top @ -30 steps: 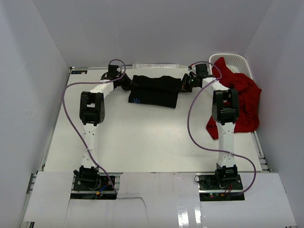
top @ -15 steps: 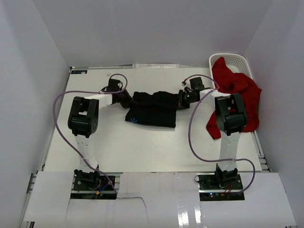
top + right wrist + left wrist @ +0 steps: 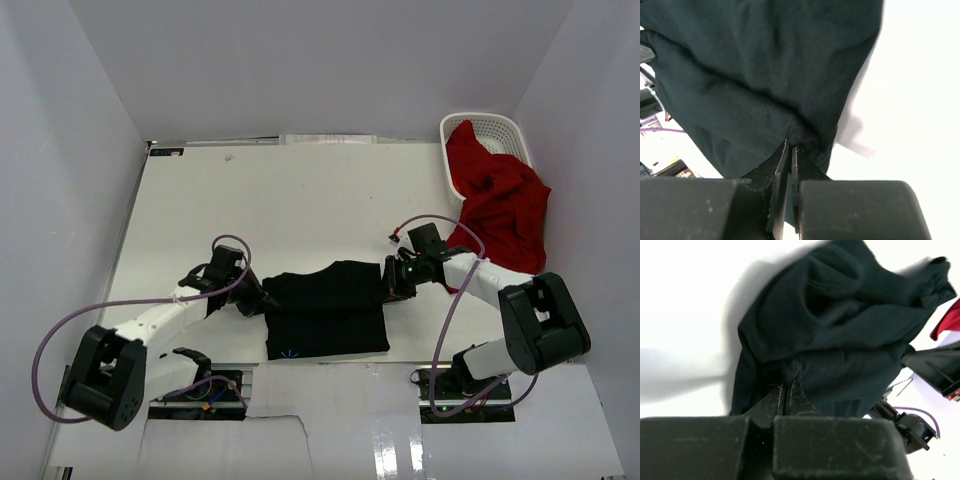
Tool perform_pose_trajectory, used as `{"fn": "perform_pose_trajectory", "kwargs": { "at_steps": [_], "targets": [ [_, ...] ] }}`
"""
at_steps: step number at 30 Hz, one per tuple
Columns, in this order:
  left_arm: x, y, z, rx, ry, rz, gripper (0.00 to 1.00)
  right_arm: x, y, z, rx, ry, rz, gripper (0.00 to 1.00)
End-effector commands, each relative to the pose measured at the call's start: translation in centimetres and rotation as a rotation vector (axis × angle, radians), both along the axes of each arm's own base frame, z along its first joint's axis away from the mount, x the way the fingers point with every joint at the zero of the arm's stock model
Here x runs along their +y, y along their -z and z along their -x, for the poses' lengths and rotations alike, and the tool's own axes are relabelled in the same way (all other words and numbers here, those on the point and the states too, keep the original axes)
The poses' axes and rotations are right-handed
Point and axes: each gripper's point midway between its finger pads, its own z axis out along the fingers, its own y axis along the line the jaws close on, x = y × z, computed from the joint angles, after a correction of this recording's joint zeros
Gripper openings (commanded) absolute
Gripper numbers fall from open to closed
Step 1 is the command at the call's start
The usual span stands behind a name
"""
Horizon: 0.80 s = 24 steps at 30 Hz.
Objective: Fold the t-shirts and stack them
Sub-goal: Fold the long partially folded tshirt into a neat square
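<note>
The black t-shirt (image 3: pixel 325 310) lies near the table's front edge, its lower part flat with a small light-blue mark (image 3: pixel 290 352) showing. My left gripper (image 3: pixel 262 298) is shut on the shirt's left edge (image 3: pixel 790 370). At the other side my right gripper (image 3: pixel 388 283) is shut on the shirt's right edge (image 3: pixel 795 135). The cloth between them bunches up in folds. The red t-shirt (image 3: pixel 500 205) hangs half out of the white basket (image 3: pixel 500 128) at the far right.
White walls close in the table on the left, back and right. Purple cables (image 3: pixel 440 330) loop from both arms over the table. The arm bases (image 3: pixel 195 385) sit at the front edge beside the black shirt.
Both grippers have pulled the black t-shirt from the far middle of the table down to the front edge, staying shut on its two sides. The red t-shirt has not moved.
</note>
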Motion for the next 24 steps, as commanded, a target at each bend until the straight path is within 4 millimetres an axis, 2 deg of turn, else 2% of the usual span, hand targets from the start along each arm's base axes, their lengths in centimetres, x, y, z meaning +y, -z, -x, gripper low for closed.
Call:
{"fn": "perform_pose_trajectory", "kwargs": {
  "at_steps": [1,4,8,12,18,22,24],
  "targets": [
    [1.9,-0.8,0.4,-0.008,-0.085,-0.065,0.00,-0.2,-1.4,0.5,-0.032,0.000,-0.013,0.08],
    [1.6,-3.0,-0.6,-0.060,-0.084,-0.055,0.00,0.1,-2.8,0.6,-0.052,-0.014,-0.032,0.08],
    [1.2,-4.1,-1.1,-0.065,-0.079,-0.043,0.00,0.6,-4.2,0.7,-0.063,-0.024,-0.046,0.08],
    [1.2,-6.0,-1.6,-0.098,-0.095,-0.031,0.00,0.9,-6.6,0.0,-0.113,-0.012,-0.065,0.08],
    [1.1,-8.0,-2.1,-0.126,-0.106,-0.018,0.00,1.2,-9.0,-0.6,-0.143,-0.020,-0.079,0.08],
    [0.9,-11.1,-3.7,-0.177,-0.120,-0.023,0.00,1.8,-11.9,-2.5,-0.211,-0.016,-0.094,0.08],
    [1.3,-11.7,-4.6,-0.200,-0.130,-0.053,0.00,1.9,-11.9,-3.6,-0.222,-0.015,-0.080,0.08]
  ]
}}
